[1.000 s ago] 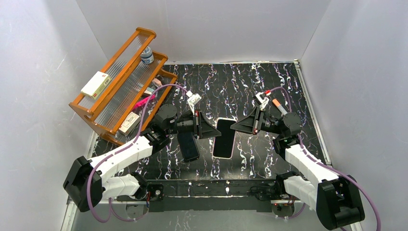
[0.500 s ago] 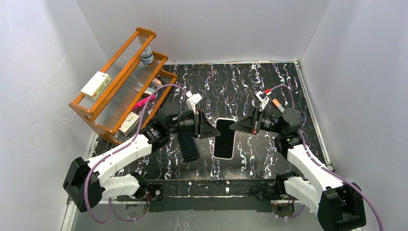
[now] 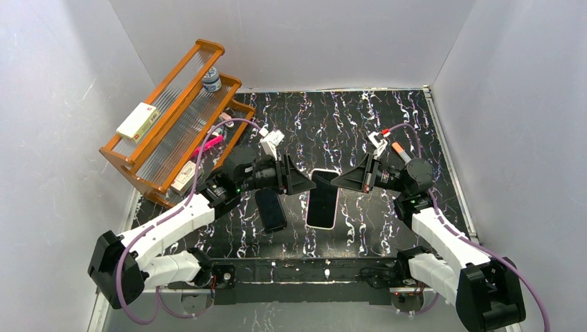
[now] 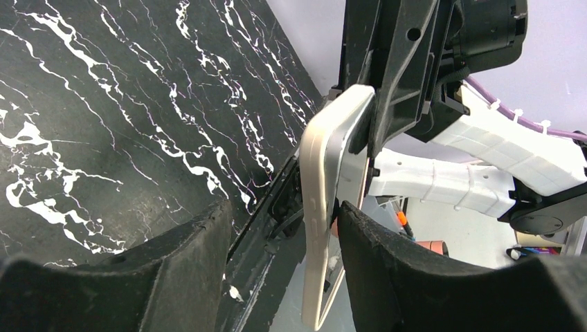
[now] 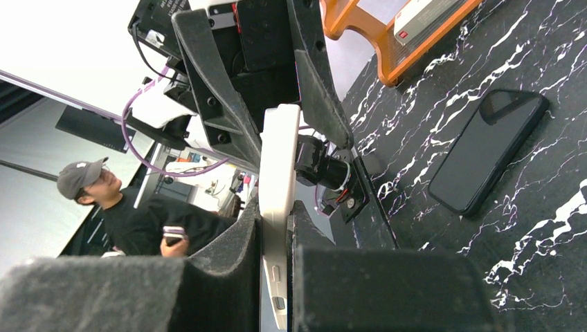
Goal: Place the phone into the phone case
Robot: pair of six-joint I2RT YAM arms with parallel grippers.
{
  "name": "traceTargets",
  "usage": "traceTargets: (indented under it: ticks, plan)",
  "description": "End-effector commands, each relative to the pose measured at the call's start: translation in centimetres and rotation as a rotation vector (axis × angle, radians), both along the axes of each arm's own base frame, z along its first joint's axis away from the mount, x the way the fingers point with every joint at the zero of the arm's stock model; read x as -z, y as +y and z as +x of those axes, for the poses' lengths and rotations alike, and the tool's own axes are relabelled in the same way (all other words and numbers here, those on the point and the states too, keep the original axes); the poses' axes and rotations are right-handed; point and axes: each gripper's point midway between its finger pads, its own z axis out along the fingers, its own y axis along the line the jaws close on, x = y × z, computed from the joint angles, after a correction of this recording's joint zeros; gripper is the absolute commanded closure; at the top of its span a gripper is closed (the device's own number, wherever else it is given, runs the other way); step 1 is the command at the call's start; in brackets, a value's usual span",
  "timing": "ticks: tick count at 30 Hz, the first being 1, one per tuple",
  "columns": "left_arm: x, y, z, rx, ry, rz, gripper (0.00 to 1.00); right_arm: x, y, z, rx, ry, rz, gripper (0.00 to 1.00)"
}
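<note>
While the overhead view shows the phone (image 3: 322,200) only as a dark glossy face inside the pale rim of the phone case (image 3: 320,226), held between both arms above the table (image 3: 346,124), the wrist views show the grips. Right gripper (image 3: 337,181): clamped on the case's edge. Left gripper (image 3: 304,185): fingers (image 4: 187,256) spread, straddling the case with a gap. Black slab (image 3: 271,209): flat on the table, just left.

A robotics lab by the look of it; white panels (image 3: 55,104) wall in a marbled table (image 3: 346,117); a man in a cap (image 5: 118,214) is beyond.
</note>
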Motion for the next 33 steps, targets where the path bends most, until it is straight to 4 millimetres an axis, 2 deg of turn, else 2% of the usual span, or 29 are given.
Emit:
traceTargets:
  ticks: [1, 6, 12, 14, 17, 18, 19, 22, 27, 28, 31, 33]
  plan:
    - [-2.4, -0.5, 1.4, -0.017, -0.066, -0.046, 0.44, -1.5, 0.3, -1.4, -0.059, -0.062, 0.032, 0.99]
    - [-3.0, -0.9, 1.1, 0.014, -0.067, -0.085, 0.39, -1.2, 0.5, -1.5, -0.064, -0.047, 0.029, 0.99]
    - [-3.2, -1.0, 1.3, 0.008, -0.065, -0.095, 0.48, -0.7, 0.9, -1.6, -0.08, -0.039, 0.018, 0.99]
    - [-3.3, -1.0, 1.4, 0.007, -0.068, -0.099, 0.6, -0.5, 1.1, -1.6, -0.081, -0.032, 0.015, 0.99]
    - [-2.6, -0.9, 1.7, -0.005, -0.066, -0.065, 0.92, -0.3, 1.3, -1.6, -0.079, -0.031, 0.007, 0.99]
    - [-2.2, -0.8, 1.8, -0.01, -0.064, -0.044, 0.98, -0.2, 1.3, -1.5, -0.075, -0.03, 0.002, 0.99]
    - [-1.6, -0.7, 2.0, -0.019, -0.055, -0.015, 1.0, -0.1, 1.3, -1.3, -0.069, -0.027, -0.004, 0.99]
    - [-0.2, -0.3, 2.2, -0.028, -0.05, 0.06, 1.0, 0.3, 1.4, -0.9, -0.047, -0.017, -0.027, 0.99]
    - [0.4, 0.1, 2.3, -0.036, -0.053, 0.101, 1.0, 0.6, 1.4, -0.4, -0.019, -0.007, -0.034, 0.99]
    - [0.3, 0.1, 2.3, -0.035, -0.054, 0.098, 0.96, 0.5, 1.4, -0.4, -0.015, -0.007, -0.033, 0.99]
    - [0.2, 0.4, 2.4, -0.051, -0.053, 0.1, 0.65, 0.5, 1.4, 0.0, 0.009, -0.002, -0.032, 0.99]
    - [0.3, 0.5, 2.4, -0.061, -0.05, 0.107, 0.54, 0.6, 1.4, 0.2, 0.029, 0.008, -0.035, 0.99]
